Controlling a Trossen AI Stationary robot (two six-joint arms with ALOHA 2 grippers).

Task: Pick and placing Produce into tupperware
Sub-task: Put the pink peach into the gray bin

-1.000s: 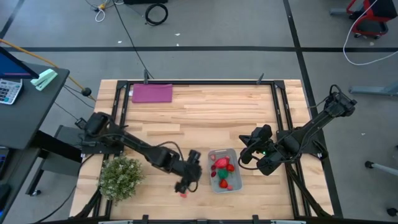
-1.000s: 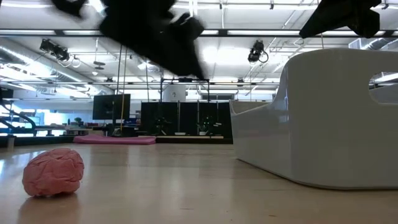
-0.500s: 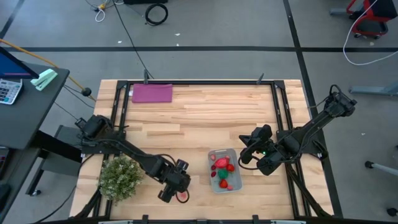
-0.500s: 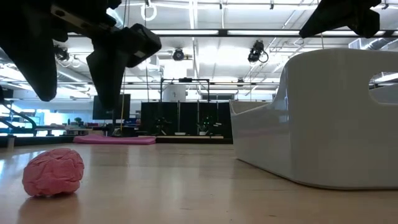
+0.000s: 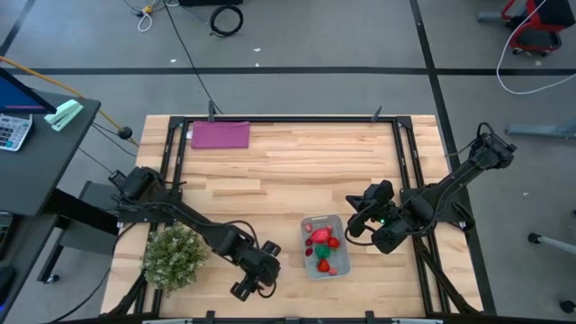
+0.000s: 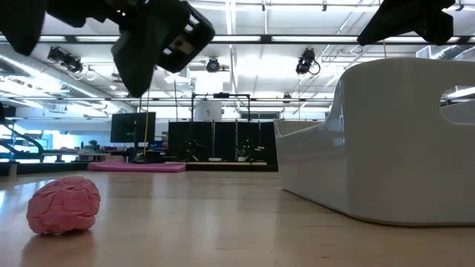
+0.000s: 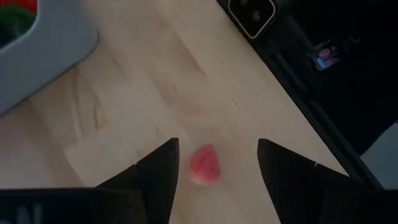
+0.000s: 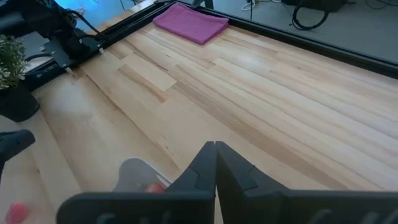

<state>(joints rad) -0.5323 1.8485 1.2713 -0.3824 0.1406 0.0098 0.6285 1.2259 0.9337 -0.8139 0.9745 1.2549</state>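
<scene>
A small pink piece of produce (image 7: 205,165) lies on the bare wood near the table's front edge; the low view shows it too (image 6: 63,205). My left gripper (image 7: 216,152) hangs open above it, one finger on either side, touching nothing. From above, this gripper (image 5: 256,277) hides the piece. The tupperware (image 5: 325,245) stands to its right, holding red pieces and a green one (image 5: 326,265). My right gripper (image 8: 215,155) waits shut beside the tupperware's right side (image 5: 354,221), above the table.
A bushy pale-green plant (image 5: 174,256) stands at the front left, close to my left arm. A flat purple rectangle (image 5: 220,135) lies at the far left. The black table frame (image 7: 292,68) runs along the front edge just beyond the pink piece.
My left gripper has swung from beside the tupperware toward the table's near edge and a little left, turning as it went. It now stands over the pink piece, which has stayed where it was.
</scene>
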